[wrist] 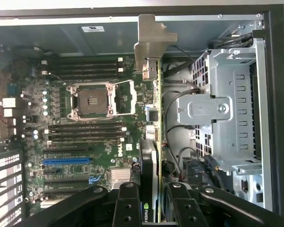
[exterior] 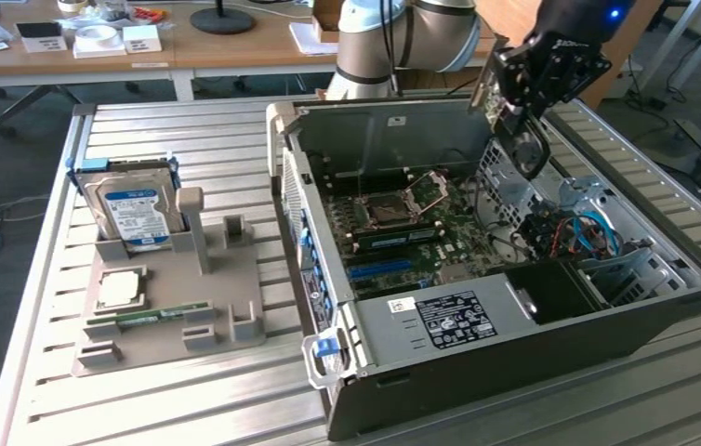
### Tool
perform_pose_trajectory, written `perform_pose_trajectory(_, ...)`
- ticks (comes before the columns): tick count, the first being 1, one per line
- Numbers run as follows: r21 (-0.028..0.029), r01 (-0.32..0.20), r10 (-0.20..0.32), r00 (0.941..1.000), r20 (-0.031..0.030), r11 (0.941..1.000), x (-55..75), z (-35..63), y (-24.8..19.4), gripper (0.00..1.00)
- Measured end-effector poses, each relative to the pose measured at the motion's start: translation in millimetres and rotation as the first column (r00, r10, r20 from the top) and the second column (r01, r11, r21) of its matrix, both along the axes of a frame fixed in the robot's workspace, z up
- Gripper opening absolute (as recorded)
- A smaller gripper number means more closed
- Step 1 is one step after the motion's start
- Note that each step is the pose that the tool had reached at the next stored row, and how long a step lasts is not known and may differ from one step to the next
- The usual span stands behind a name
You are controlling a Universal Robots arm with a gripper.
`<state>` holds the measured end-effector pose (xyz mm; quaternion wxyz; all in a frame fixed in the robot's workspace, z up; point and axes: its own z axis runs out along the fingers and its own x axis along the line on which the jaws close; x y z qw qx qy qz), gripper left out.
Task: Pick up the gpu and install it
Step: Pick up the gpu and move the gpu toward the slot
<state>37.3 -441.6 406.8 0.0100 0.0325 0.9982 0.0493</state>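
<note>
Pincer (wrist: 152, 189) snug on the gpu (wrist: 149, 156), edge-on in free air above the open case (exterior: 487, 358)

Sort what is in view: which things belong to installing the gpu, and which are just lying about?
Job in hand: gpu; gripper clamped on it; open case; motherboard.

Lying about: hard drive; RAM stick; grey holder they sit in.

The gpu (wrist: 149, 165) hangs over the motherboard (exterior: 416, 234) in the open case (exterior: 512, 372).
</note>
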Motion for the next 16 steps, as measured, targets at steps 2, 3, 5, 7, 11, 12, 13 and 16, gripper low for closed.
perform_pose_trajectory(2, 0.0001, -0.004, 0.004, 1.0000, 0.0000, 1.0000, 3.0, -0.1, 0.1, 0.26)
perform_pose_trajectory(3, 0.0000, -0.005, 0.005, 1.0000, 0.0000, 1.0000, 3.6, -0.1, 0.1, 0.26)
perform_pose_trajectory(5, 0.0000, -0.005, 0.005, 1.0000, 0.0000, 1.0000, 3.8, -0.8, 0.0, 0.26)
perform_pose_trajectory(7, -0.0002, -0.006, 0.006, 1.0000, 0.0001, 1.0000, 3.9, -2.3, 0.0, 0.26)
perform_pose_trajectory(11, -0.0004, -0.016, 0.016, 0.9999, 0.0000, 0.9999, 4.1, -5.7, 0.0, 0.26)
perform_pose_trajectory(12, -0.0003, -0.020, 0.020, 0.9998, 0.0000, 0.9998, 4.3, -6.5, 0.0, 0.26)
perform_pose_trajectory(13, -0.0004, -0.023, 0.023, 0.9997, 0.0000, 0.9997, 4.5, -7.1, 0.0, 0.26)
perform_pose_trajectory(16, -0.0006, -0.026, 0.026, 0.9997, -0.0001, 0.9997, 4.7, -7.5, 0.0, 0.26)
